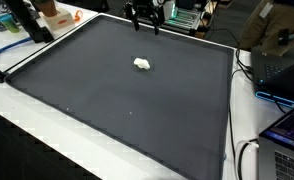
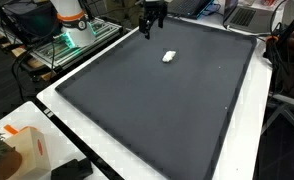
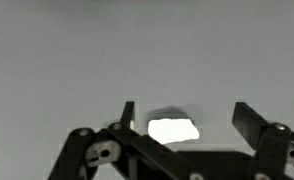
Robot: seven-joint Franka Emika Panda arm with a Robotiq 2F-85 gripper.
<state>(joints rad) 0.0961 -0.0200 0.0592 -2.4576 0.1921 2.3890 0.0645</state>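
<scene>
A small white lump (image 1: 142,64) lies on the dark mat (image 1: 117,100), toward the far side; it also shows as the white lump (image 2: 169,56). My gripper (image 1: 145,20) hangs above the mat's far edge, well clear of the lump, and appears again as the gripper (image 2: 153,22). In the wrist view the gripper (image 3: 184,115) stands open, its two black fingers (image 3: 249,122) spread wide. The white lump (image 3: 173,130) sits on the grey surface below, framed between the fingers and not touched by them.
The mat has a dark border (image 1: 47,125). Laptops and cables (image 1: 282,70) lie beside one edge. An orange-and-white object (image 2: 22,150) stands near a corner. The robot base (image 2: 72,25) with green light stands at the far side.
</scene>
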